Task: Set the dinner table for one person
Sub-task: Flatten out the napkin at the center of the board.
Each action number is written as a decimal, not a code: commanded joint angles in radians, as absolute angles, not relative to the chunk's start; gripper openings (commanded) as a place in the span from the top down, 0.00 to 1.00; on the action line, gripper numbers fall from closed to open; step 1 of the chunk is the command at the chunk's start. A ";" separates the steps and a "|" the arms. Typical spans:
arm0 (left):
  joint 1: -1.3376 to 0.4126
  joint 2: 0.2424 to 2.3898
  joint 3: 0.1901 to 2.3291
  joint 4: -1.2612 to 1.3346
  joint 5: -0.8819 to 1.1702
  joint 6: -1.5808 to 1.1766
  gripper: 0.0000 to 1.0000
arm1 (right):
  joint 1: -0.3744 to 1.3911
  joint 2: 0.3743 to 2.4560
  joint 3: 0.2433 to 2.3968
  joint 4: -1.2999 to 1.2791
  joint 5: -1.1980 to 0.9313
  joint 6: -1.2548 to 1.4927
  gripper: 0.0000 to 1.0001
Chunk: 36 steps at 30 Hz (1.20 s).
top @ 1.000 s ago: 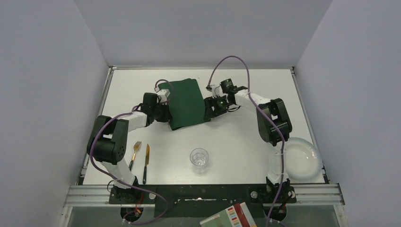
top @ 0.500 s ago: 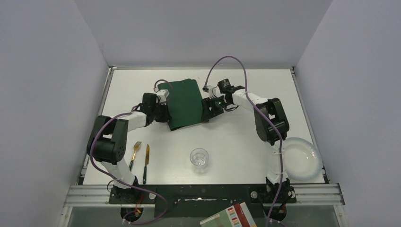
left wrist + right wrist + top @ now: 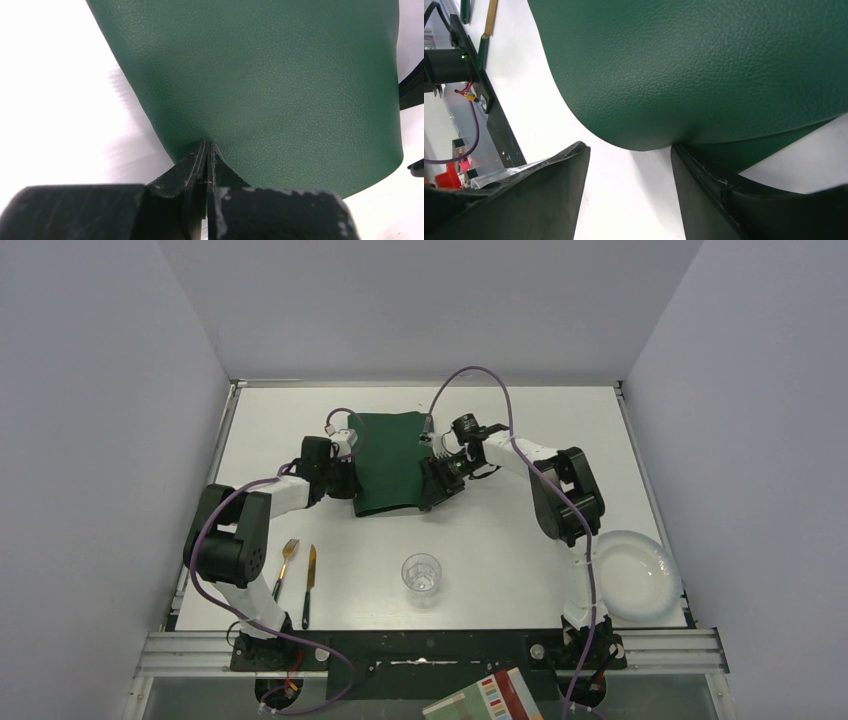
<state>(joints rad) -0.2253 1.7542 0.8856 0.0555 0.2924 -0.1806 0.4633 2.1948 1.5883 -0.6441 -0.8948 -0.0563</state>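
Spanning the whole floor of the cell, the white surface (image 3: 500, 550) carries everything, with both arms based at its near edge.

Green placemat (image 3: 390, 465): lies at the far middle of the surface, between the two arms. It does not lie flat; in both wrist views it bulges upward.

Left fingers (image 3: 206, 159): pressed together with no gap showing, pinching the left edge of the placemat. The material puckers where they bite.

Right fingers (image 3: 433, 490): spread wide at the placemat's right edge. The curved edge of the mat hangs between them, close against one finger. No clamp on it.

Other items, all well apart from the placemat:
- fork (image 3: 288, 555) and knife (image 3: 310, 578), side by side near the left arm's base
- clear glass (image 3: 421, 578), upright, near middle
- white plate (image 3: 640, 578), near right corner
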 commanded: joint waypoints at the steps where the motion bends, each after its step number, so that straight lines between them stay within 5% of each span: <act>1: -0.229 1.776 0.890 0.038 0.333 -0.199 1.00 | 0.502 2.282 1.582 -0.714 -0.796 -0.072 0.35; 9: -0.228 1.777 0.894 0.041 0.341 -0.204 1.00 | 0.498 2.264 1.594 -0.661 -0.693 -0.048 0.22; 18: -0.228 1.784 0.896 0.041 0.347 -0.206 1.00 | 0.508 2.329 1.714 -0.651 -0.643 -0.030 0.18; 36: -0.227 1.788 0.901 0.045 0.359 -0.212 1.00 | 0.564 2.207 1.677 -0.525 -0.356 0.007 0.25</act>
